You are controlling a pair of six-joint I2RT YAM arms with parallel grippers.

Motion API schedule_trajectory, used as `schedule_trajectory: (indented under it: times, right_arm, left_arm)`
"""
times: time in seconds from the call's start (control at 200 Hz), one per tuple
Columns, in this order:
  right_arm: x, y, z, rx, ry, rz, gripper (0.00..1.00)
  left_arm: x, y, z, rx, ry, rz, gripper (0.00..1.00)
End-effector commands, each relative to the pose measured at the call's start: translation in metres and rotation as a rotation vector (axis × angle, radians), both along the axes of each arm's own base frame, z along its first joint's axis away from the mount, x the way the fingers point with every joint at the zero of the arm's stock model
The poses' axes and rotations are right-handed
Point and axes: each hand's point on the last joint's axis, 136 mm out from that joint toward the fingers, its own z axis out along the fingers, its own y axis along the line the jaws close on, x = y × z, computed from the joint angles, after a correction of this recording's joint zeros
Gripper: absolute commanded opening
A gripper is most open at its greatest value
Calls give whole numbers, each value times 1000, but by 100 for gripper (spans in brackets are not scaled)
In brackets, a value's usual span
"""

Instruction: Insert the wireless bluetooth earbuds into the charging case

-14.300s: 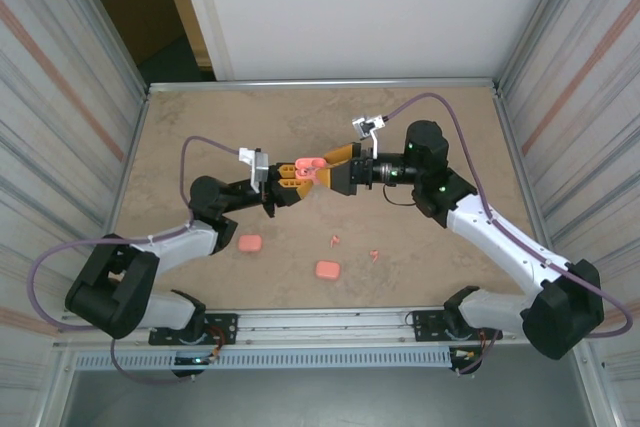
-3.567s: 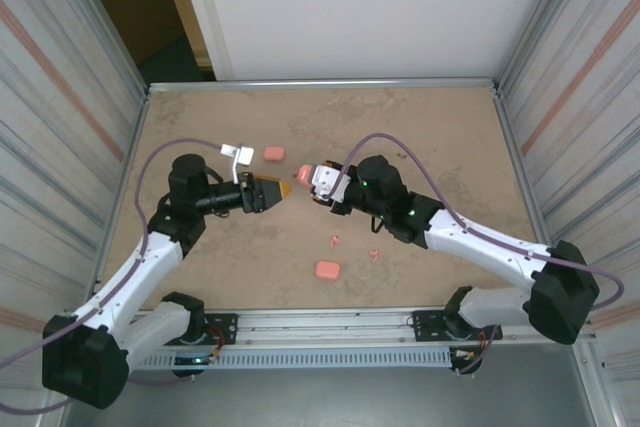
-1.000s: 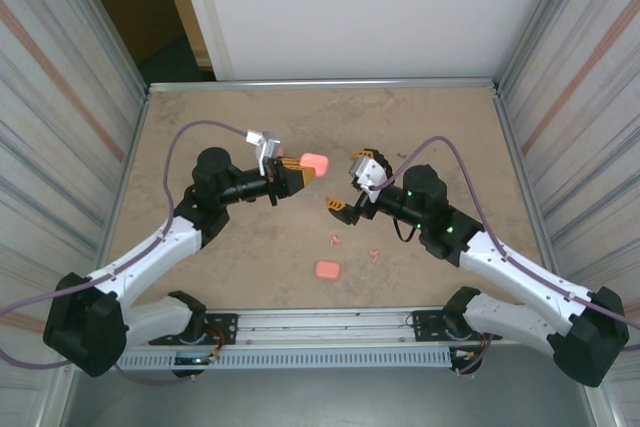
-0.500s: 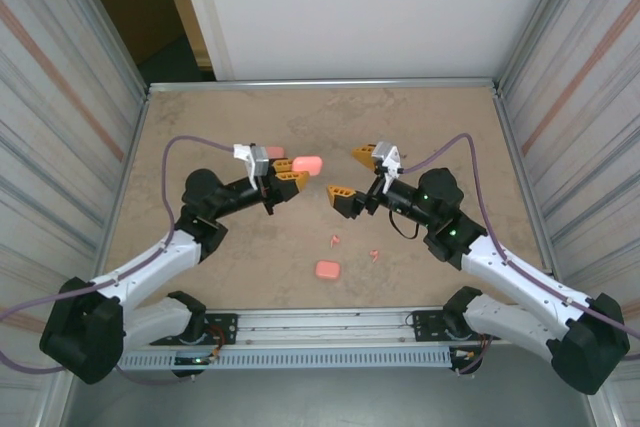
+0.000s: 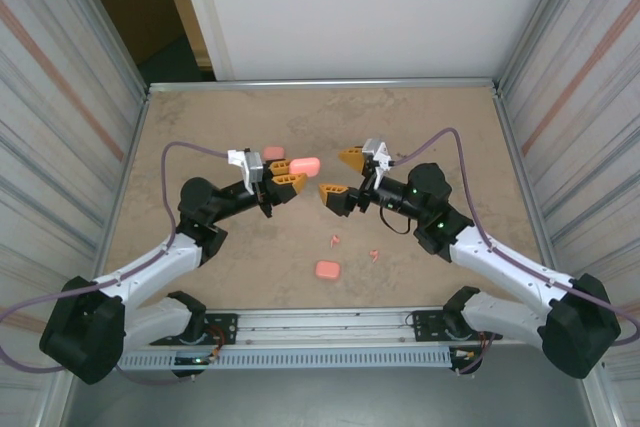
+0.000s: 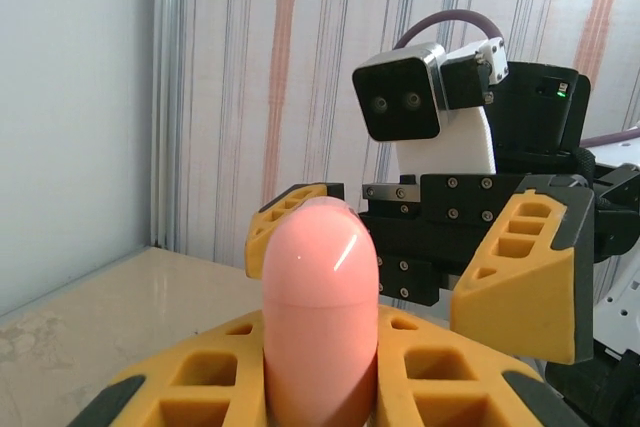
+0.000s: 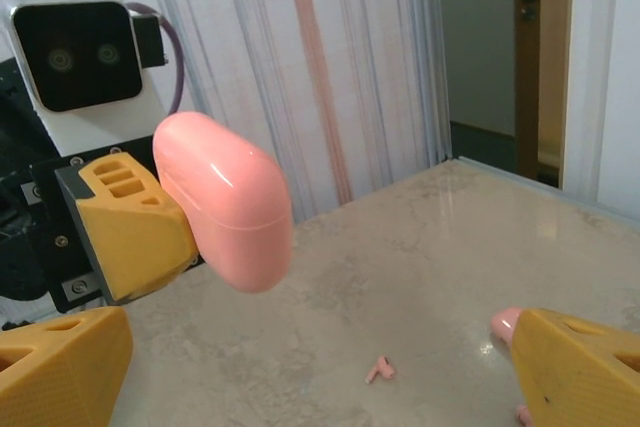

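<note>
Left claw (image 5: 290,179) is clamped on the charging case (image 5: 305,164), held clear above the counter (image 5: 200,127). Right claw (image 5: 341,175) is spread wide just beside the case, facing it. Earbuds (image 5: 335,241) lie on the counter, base-side of the case. Probably lid-opening: approach squarely and keep the left grip steady. Half a second back, the right claw stood farther from the case.
</note>
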Motion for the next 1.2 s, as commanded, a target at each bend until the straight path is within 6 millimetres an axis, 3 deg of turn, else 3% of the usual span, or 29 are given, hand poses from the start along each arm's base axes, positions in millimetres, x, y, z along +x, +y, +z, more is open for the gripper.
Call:
schedule_trajectory:
  times: [0.0, 0.226, 0.626, 1.198]
  right_arm:
    - [0, 3, 32, 62, -50, 21, 96]
    - [5, 9, 38, 63, -54, 29, 95]
    - [14, 18, 39, 56, -35, 36, 84]
    - [24, 13, 43, 49, -27, -2, 73]
  left_arm:
    - [-10, 1, 11, -22, -73, -18, 0]
    - [-10, 0, 10, -18, -74, -22, 0]
    - [-12, -1, 10, -15, -83, -34, 0]
    - [-14, -2, 6, -5, -94, -41, 0]
